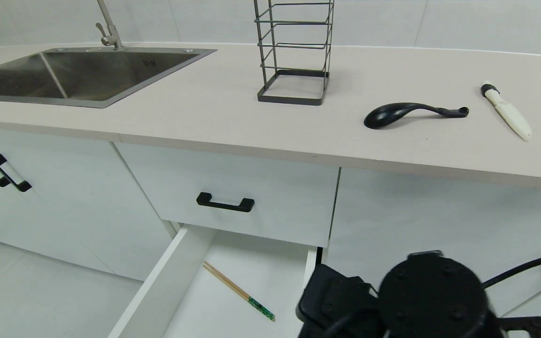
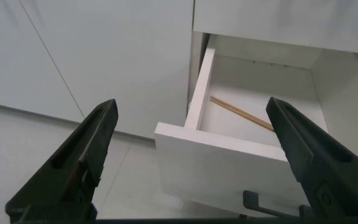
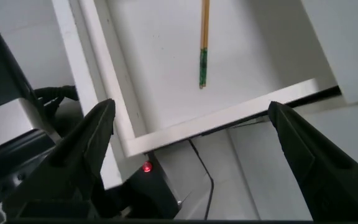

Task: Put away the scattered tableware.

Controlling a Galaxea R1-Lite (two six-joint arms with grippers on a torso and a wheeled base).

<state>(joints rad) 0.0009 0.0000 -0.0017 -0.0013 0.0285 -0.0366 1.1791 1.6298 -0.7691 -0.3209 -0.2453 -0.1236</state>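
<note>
So the low drawer (image 1: 172, 277) is pulled wide out under the surface (image 1: 204, 122), and a pair of chopsticks (image 1: 237, 290) is lying on its floor. They're side by side, set diagonally, wood-coloured with green ends pointing toward the drawer's front. They sit roughly mid-floor, not touching either side wall as far as I can see. Just above, the upper drawer is closed, with its black handle (image 1: 225, 203) facing out.

Up top, two pieces are loose on the right part of the surface. There's a black spoon (image 1: 392, 114) with its bowl toward the rack and its curved handle running off to the right. Then there's a white knife (image 1: 507, 111) with a black end, farther right, angled, well apart from the spoon. The black wire rack (image 1: 290, 99) stands upright near the middle toward the back wall, left of the spoon. The sink (image 1: 87, 104) is set into the far left, with the tap (image 1: 107, 26) behind it.

The left claw (image 2: 191, 104) is down low in front of the drawer's outer corner, its fingers spread wide with nothing between them. The right claw (image 3: 191, 106) hangs at the drawer's right side looking down into it, also spread wide and gripping nothing. From there the green tips of the chopsticks point toward it.
</note>
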